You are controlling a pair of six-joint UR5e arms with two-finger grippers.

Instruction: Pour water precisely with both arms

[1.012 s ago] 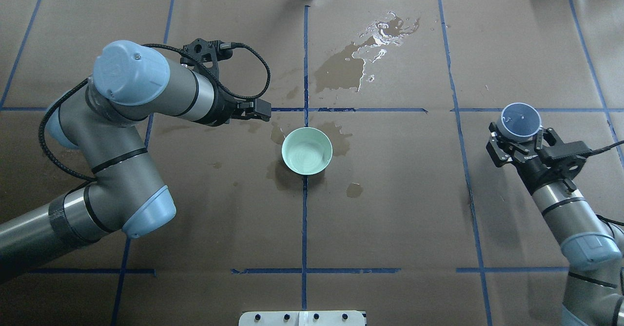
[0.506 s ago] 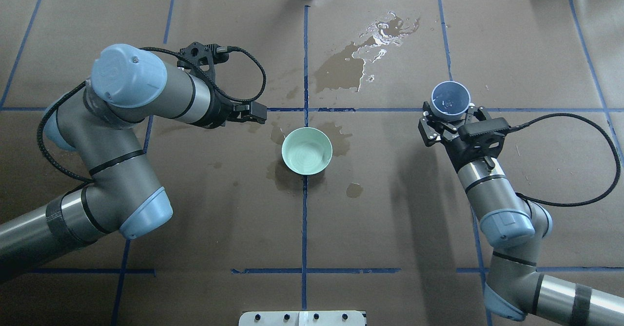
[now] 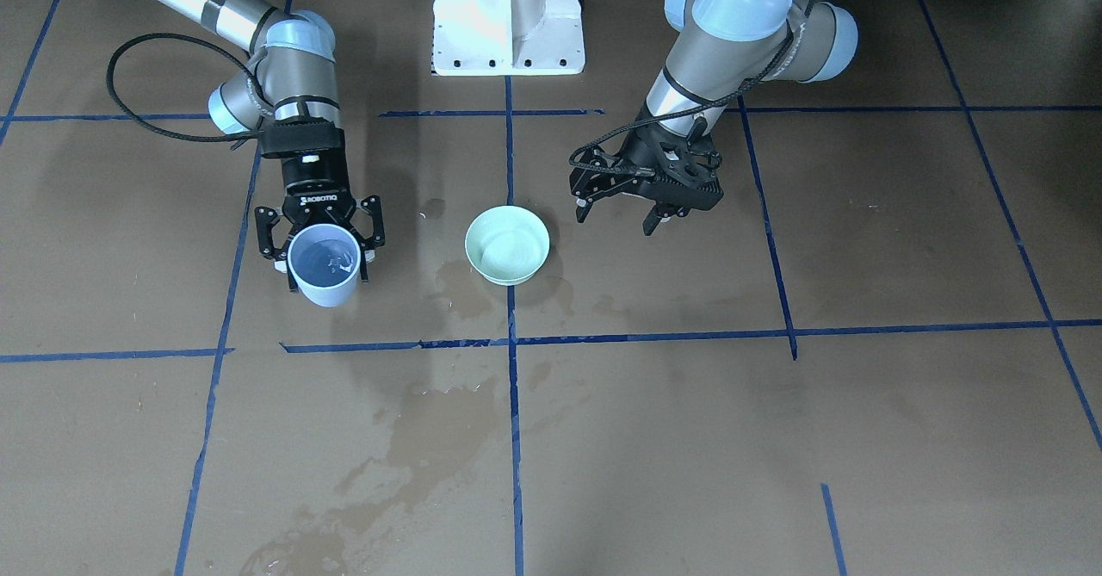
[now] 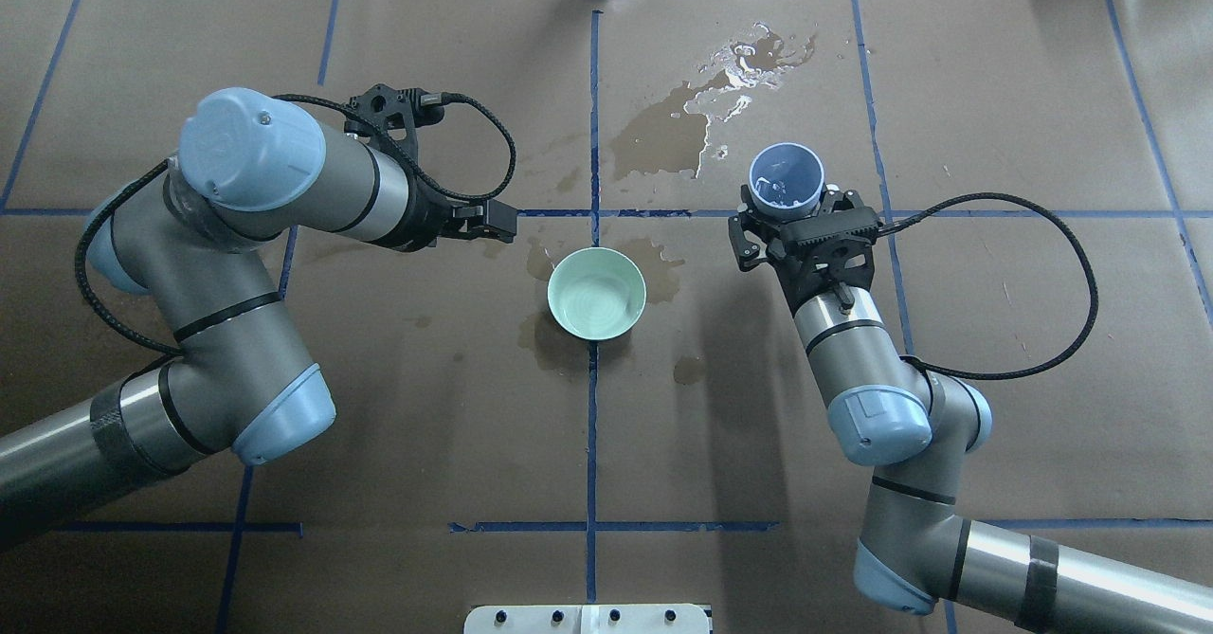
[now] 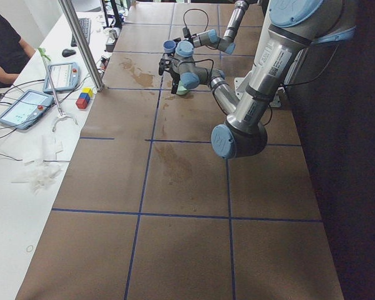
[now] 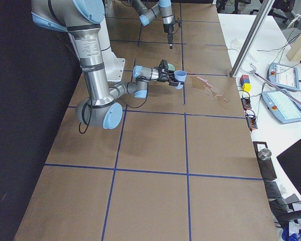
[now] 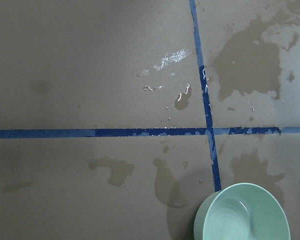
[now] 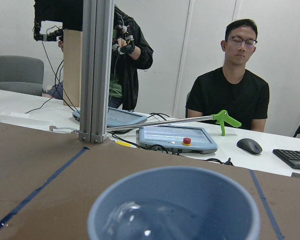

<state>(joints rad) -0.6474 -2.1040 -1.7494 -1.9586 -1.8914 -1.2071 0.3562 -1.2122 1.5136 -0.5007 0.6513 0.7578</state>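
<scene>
My right gripper (image 4: 790,201) is shut on a blue cup (image 4: 787,177), held upright above the table to the right of a mint-green bowl (image 4: 597,293). Water (image 8: 155,220) glints inside the cup (image 8: 175,207). In the front-facing view the cup (image 3: 325,266) hangs left of the bowl (image 3: 507,244), with the right gripper (image 3: 320,236) around it. My left gripper (image 3: 616,219) hovers open and empty beside the bowl, on the side away from the cup; from overhead the left gripper (image 4: 500,221) sits up and left of the bowl. The left wrist view catches the bowl (image 7: 247,212) at its bottom right.
Dark wet stains surround the bowl, and a shiny puddle (image 4: 730,84) lies at the table's far side. The white pedestal (image 3: 508,16) stands at the robot's edge. Beyond the far edge are an aluminium post (image 8: 95,70), tablets (image 8: 177,139) and two people.
My right arm has swung the blue cup from the table's right side leftward to just right of the bowl. The left arm has barely shifted.
</scene>
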